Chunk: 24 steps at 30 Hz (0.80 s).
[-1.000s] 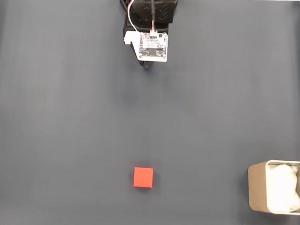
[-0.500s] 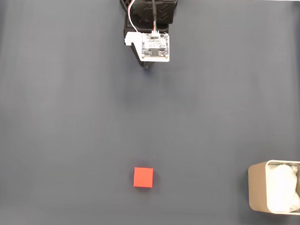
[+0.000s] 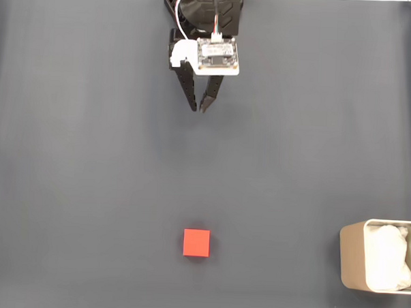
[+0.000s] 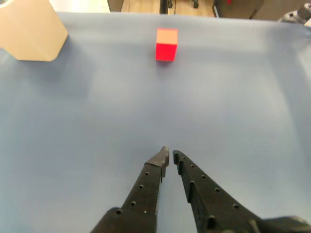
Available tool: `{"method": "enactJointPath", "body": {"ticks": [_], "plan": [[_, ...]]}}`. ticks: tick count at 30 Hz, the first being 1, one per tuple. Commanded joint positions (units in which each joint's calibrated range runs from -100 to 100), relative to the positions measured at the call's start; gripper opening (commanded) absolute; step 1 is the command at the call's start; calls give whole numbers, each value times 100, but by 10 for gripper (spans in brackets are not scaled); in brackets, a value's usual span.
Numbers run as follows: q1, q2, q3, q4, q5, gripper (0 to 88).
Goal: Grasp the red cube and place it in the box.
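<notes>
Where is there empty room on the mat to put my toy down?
Nearly everywhere. In the fixed view the grey mat lies bare between the gripper at the top and the red cube below, and all along the left side. The only tight spot is the bottom right corner, where the box sits.

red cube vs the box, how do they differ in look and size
The red cube is bright red, solid and small; the box is pale beige, open-topped and several times wider. The red cube lies fully in the fixed view, while the box is cut off by its right edge and holds white wadding. Both rest on the grey table.
</notes>
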Motion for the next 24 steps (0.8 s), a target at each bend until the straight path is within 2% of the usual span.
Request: {"method": "enactJointPath", "body": {"ticks": [1, 12, 24], "plan": [[-87, 380, -765, -270, 63, 0], [-116, 2581, -3484, -205, -39, 5], [-80, 4392, -5901, 509, -137, 0]]}}
